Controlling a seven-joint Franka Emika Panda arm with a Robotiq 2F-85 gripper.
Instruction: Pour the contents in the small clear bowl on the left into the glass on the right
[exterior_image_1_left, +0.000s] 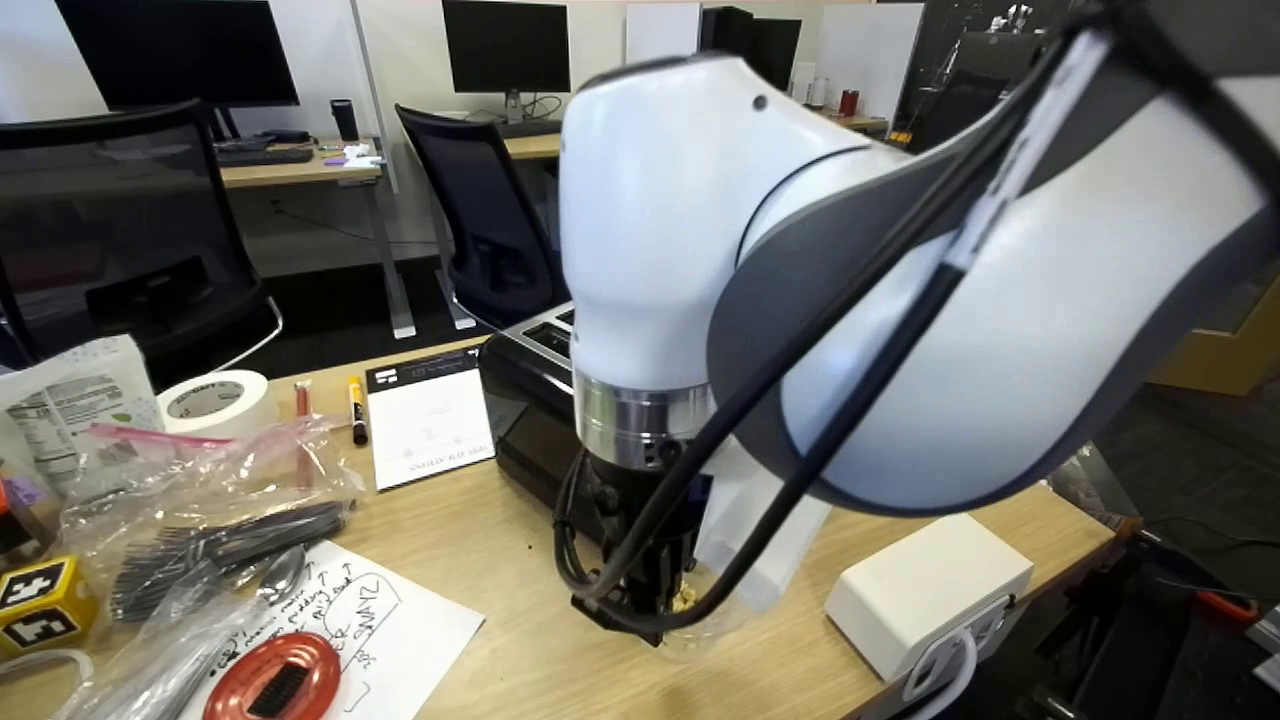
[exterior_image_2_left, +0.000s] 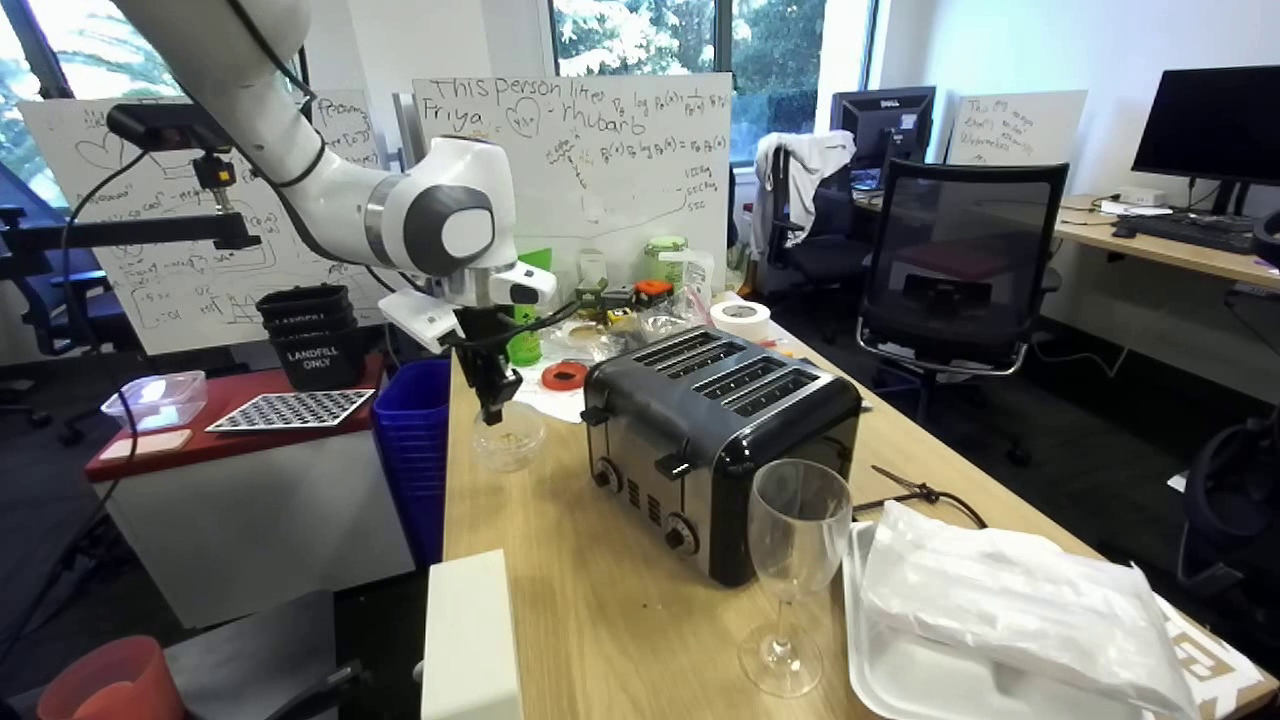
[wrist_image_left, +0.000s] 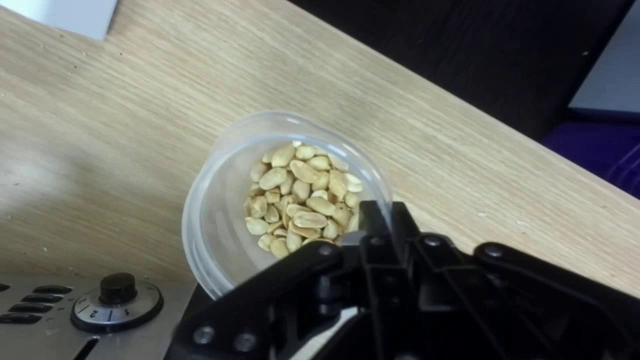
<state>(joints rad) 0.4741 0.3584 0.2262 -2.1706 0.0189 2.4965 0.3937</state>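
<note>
The pincer (wrist_image_left: 389, 212) is clamped on the wall of the small clear bowl (wrist_image_left: 227, 210), one fingertip inside the rim and the other outside, so the bowl juts out from just beneath it. Whether the base touches the tabletop (exterior_image_2_left: 590, 620) cannot be told. The peanuts (wrist_image_left: 302, 200) lie loose in the bottom, right beside the inner fingertip.

With so thin a wall, the bowl is probably light, a little bendy and slick; pinched at one side, it may sag or twist, and the nuts could slide out in a rush. The rim seems the right hold, leaving the side away from the pincer free for pouring.

The stemmed glass (exterior_image_2_left: 798, 565) stands upright, well apart from the pincer, and looks fragile and easily tipped. The toaster (exterior_image_2_left: 722, 455) flanks the way there, its levers and dials facing that passage; the white box (exterior_image_2_left: 468, 640) stands along the passage's other side. Past the glass from the pincer, close beside it, lies a white tray (exterior_image_2_left: 890, 660) with crumpled packaging (exterior_image_2_left: 1020, 600) on it.
</note>
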